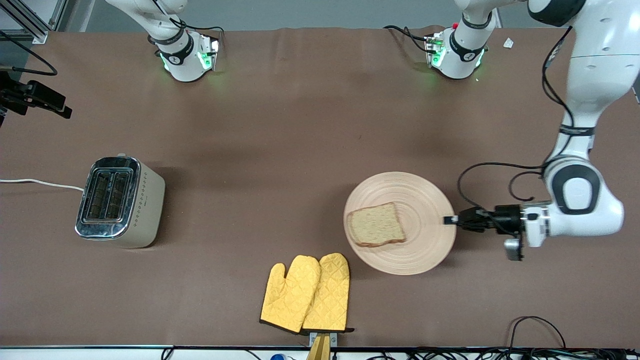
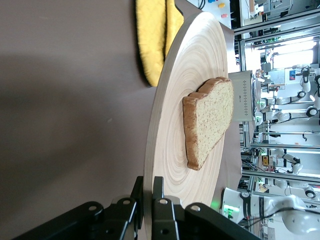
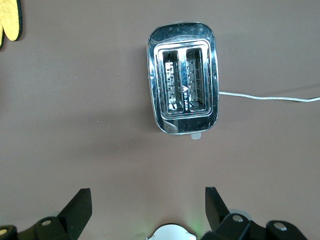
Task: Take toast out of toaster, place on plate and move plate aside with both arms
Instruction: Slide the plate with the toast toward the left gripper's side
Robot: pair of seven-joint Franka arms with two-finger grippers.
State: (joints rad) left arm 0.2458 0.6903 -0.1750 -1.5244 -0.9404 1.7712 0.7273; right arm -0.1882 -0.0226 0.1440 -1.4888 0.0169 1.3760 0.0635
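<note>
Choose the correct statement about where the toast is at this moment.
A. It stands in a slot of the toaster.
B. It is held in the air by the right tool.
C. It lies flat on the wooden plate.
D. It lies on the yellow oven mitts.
C: the toast lies flat on the plate, whose rim the left tool pinches, and both slots of the toaster are empty.

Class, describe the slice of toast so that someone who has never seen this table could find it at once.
Start at the round light-wood plate near the left arm's end of the table, its rim pinched by the left gripper. The toast lies flat on it: the only brown, squarish, dark-crusted thing, unlike the yellow mitts nearby.
</note>
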